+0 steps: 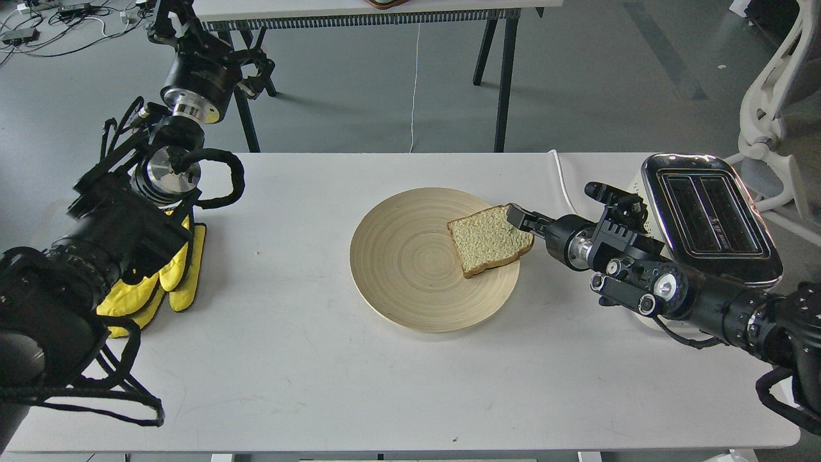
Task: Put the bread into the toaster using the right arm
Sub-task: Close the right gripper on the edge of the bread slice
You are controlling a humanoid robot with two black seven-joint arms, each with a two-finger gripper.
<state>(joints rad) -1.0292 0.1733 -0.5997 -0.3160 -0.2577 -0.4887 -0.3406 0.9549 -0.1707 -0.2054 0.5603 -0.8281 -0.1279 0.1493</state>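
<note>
The bread (489, 240) lies on the right side of a round wooden plate (404, 269), its right edge reaching over the rim. My right gripper (518, 218) comes in from the right and its dark fingers close on the slice's upper right corner; the lower finger is hidden under the bread. The toaster (712, 212) stands at the table's right edge just behind my right arm, chrome top and both slots facing up and empty. My left gripper (170, 22) is raised at the far upper left, away from the plate; its fingers cannot be told apart.
Yellow gloves (176, 273) lie on the table's left side under my left arm. The toaster's white cord (563, 179) runs off the back edge. A second table (359, 13) stands behind, and a white chair (770, 96) is at the right.
</note>
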